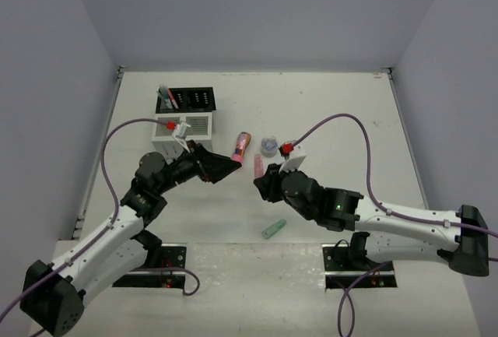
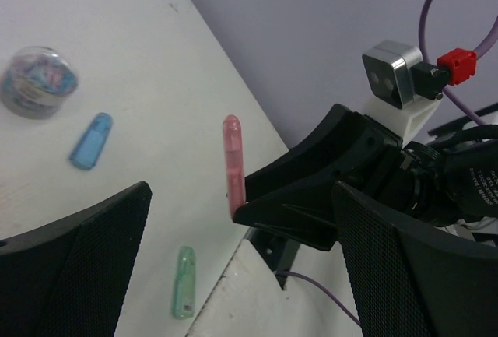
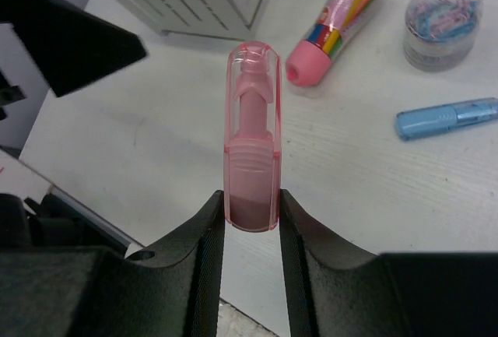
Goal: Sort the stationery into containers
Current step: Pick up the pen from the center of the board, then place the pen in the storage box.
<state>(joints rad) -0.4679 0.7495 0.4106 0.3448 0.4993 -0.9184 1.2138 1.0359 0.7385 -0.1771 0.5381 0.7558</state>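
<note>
My right gripper (image 3: 250, 220) is shut on the lower end of a pink capsule (image 3: 250, 142), which it holds off the table and which shows in the top view (image 1: 257, 165) and the left wrist view (image 2: 232, 162). My left gripper (image 1: 227, 168) stands open and empty just left of it, jaws wide (image 2: 241, 275). A blue capsule (image 3: 447, 117), a pink patterned tube (image 3: 334, 26) and a round clear jar lie on the table beyond. A green capsule (image 1: 273, 229) lies nearer the arm bases. The organiser has a black rack (image 1: 187, 98) holding pens and a white slatted box (image 1: 183, 128).
Purple cables loop from both wrists over the table. The two grippers face each other closely in mid-table. Grey walls close the table at the back and the sides.
</note>
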